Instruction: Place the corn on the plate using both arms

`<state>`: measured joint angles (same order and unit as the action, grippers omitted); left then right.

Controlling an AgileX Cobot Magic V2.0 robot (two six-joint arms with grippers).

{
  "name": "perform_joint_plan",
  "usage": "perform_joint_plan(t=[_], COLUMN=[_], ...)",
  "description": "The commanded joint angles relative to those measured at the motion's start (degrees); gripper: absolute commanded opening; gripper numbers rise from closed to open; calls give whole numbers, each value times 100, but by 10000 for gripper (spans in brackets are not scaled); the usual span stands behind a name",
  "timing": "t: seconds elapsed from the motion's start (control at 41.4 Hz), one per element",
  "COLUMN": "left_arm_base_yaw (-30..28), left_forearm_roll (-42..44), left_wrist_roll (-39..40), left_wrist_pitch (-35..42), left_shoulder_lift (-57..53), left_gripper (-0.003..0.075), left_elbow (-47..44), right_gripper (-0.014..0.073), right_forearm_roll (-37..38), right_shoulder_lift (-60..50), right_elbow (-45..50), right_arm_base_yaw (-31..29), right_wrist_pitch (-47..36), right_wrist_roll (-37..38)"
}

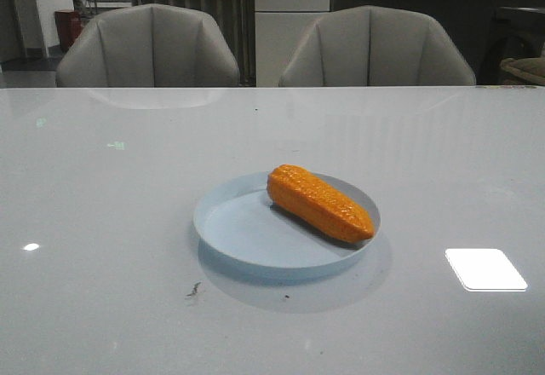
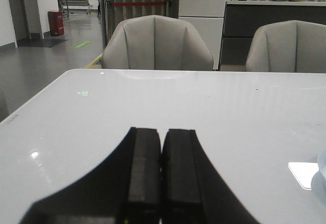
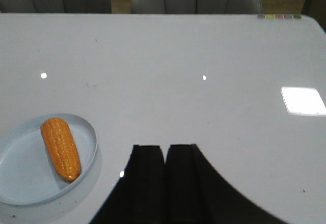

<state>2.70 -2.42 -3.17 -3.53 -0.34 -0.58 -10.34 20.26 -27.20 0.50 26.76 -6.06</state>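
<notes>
The orange corn [image 1: 322,203] lies on the pale blue plate [image 1: 230,222] at the middle of the table, its thin end toward the front right and over the rim. It also shows in the right wrist view [image 3: 61,148] on the plate [image 3: 20,183]. My right gripper [image 3: 165,148] is shut and empty, above the table to the right of the plate. My left gripper [image 2: 162,131] is shut and empty over bare table; only a sliver of the plate's rim [image 2: 321,164] shows in that view. Neither gripper shows in the front view.
Two grey chairs [image 1: 149,47] [image 1: 375,47] stand behind the table's far edge. A bright light reflection [image 1: 485,268] lies on the glossy table at the front right. A small dark smudge [image 1: 194,289] sits in front of the plate.
</notes>
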Motion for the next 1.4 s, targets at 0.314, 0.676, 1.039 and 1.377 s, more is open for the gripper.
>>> perform_joint_plan(t=[0.314, 0.676, 1.039, 1.377], left_arm_base_yaw=[7, 7, 7, 7], left_forearm_roll=[-59, -59, -59, -59], left_wrist_roll=[53, 53, 53, 53], left_wrist_pitch=[466, 466, 466, 466], left_shoulder_lift=[-123, -113, -113, -113], left_gripper=[94, 94, 94, 94], left_elbow=[-219, -219, -219, -219], right_gripper=[58, 58, 58, 58], right_forearm_roll=[-130, -130, -130, -130], right_shoulder_lift=[-1773, -2230, -2230, -2230], right_elbow=[2179, 2761, 2761, 2761], right_arm_base_yaw=[346, 398, 398, 398], right_wrist_pitch=[-2721, -2262, -2204, -2204], right_wrist_roll=[-30, -30, -30, -30])
